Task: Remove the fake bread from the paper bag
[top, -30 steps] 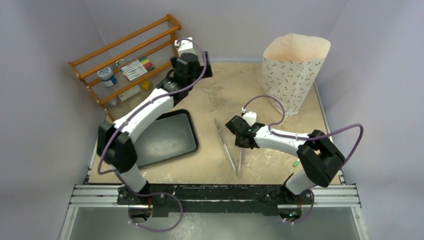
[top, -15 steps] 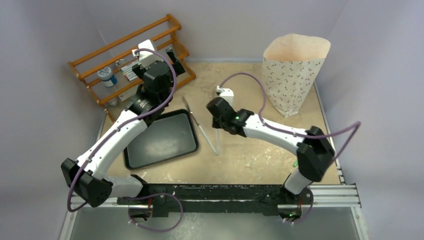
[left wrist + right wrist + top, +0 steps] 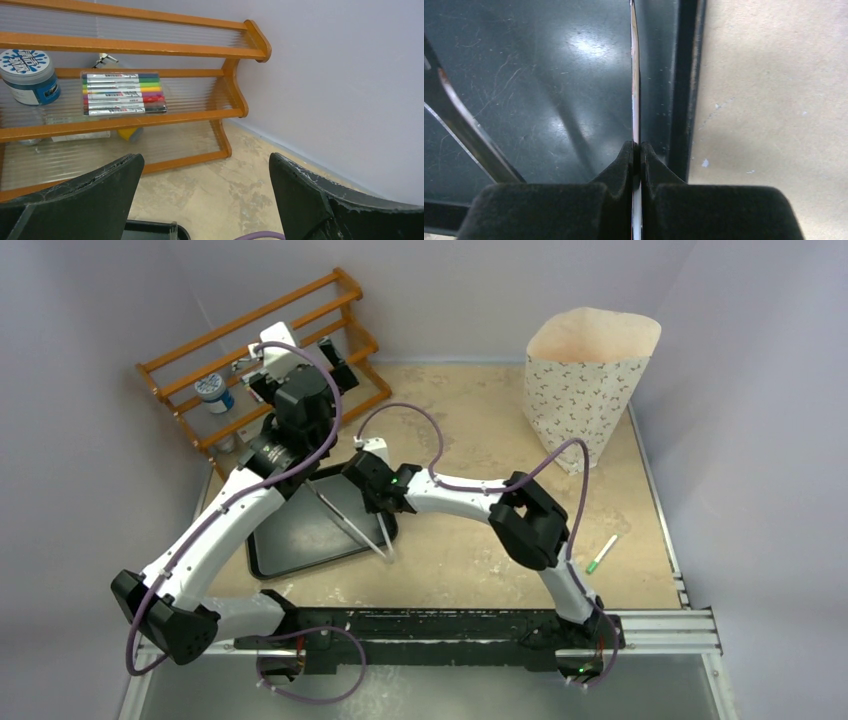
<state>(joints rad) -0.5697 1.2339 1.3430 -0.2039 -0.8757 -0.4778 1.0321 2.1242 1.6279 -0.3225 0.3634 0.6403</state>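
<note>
Paper bag (image 3: 585, 400) stands upright, mouth up, its inside partly visible; right pincer (image 3: 636, 148) clamps metal tongs (image 3: 633, 75), left pincer (image 3: 205, 161) gapes wide.

Top: overhead, whole table (image 3: 480, 570). Left wrist: faces rack (image 3: 150, 47). Right wrist: close above tray (image 3: 524, 75), shared with top.
</note>
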